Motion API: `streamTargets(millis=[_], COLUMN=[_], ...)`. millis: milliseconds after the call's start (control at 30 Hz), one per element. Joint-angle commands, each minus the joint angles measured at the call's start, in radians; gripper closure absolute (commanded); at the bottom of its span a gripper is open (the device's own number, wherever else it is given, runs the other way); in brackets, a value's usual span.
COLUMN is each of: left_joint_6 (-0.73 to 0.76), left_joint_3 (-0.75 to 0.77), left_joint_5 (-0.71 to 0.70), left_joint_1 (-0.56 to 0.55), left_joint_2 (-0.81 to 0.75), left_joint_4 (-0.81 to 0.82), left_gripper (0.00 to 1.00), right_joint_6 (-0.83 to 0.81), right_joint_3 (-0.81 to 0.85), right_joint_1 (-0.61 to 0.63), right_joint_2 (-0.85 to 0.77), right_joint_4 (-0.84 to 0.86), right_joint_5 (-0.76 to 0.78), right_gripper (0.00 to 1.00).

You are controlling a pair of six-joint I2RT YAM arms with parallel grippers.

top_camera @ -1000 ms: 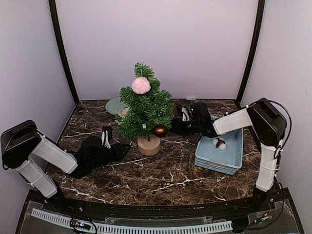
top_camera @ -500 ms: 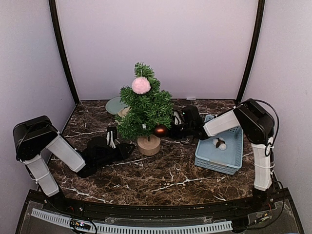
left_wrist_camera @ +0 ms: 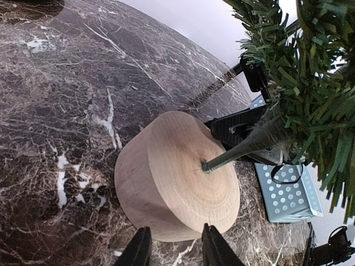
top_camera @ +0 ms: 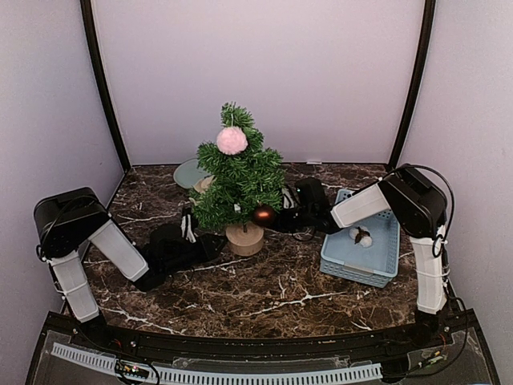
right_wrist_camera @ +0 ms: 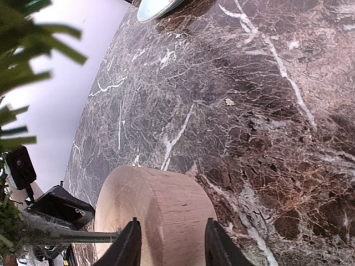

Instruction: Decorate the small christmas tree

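The small christmas tree [top_camera: 240, 178] stands mid-table on its wooden stump base [top_camera: 244, 238]. A pink pom-pom [top_camera: 232, 140] hangs near its top and a red-brown bauble [top_camera: 263, 214] low on its right. My left gripper [top_camera: 210, 245] lies low just left of the stump. In the left wrist view it [left_wrist_camera: 175, 250] is open, with its tips at the stump's [left_wrist_camera: 177, 191] near edge. My right gripper [top_camera: 282, 218] is low just right of the stump. In the right wrist view it [right_wrist_camera: 173, 246] is open, right against the stump's [right_wrist_camera: 161, 213] side.
A light blue basket [top_camera: 386, 258] stands at the right with a white-and-brown ornament [top_camera: 362, 235] in it. A pale plate [top_camera: 189, 172] lies behind the tree. Purple walls enclose the back and both sides.
My left gripper has slid right to the stump. My right gripper has moved left from the basket side to the stump. The tree has not moved.
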Motion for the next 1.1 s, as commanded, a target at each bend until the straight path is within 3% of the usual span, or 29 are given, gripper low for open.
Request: streamTargets(millis=[0, 533, 1067], left_joint_6=[-0.002, -0.019, 0.034], left_joint_3=[0.027, 0.069, 0.143], left_joint_5=[0.038, 0.077, 0.130], left_joint_1=[0.005, 0.035, 0.107], left_joint_2=[0.032, 0.121, 0.151], left_joint_4=[0.048, 0.084, 0.016], left_gripper=[0.68, 0.76, 0.76], right_joint_6=[0.012, 0.031, 0.084], right_joint_3=[0.002, -0.088, -0.163], right_joint_1=[0.014, 0.037, 0.094], right_joint_2=[0.015, -0.038, -0.081], right_joint_4=[0.068, 0.109, 0.159], right_joint_5=[-0.025, -0.022, -0.005], right_gripper=[0.64, 0.73, 0.75])
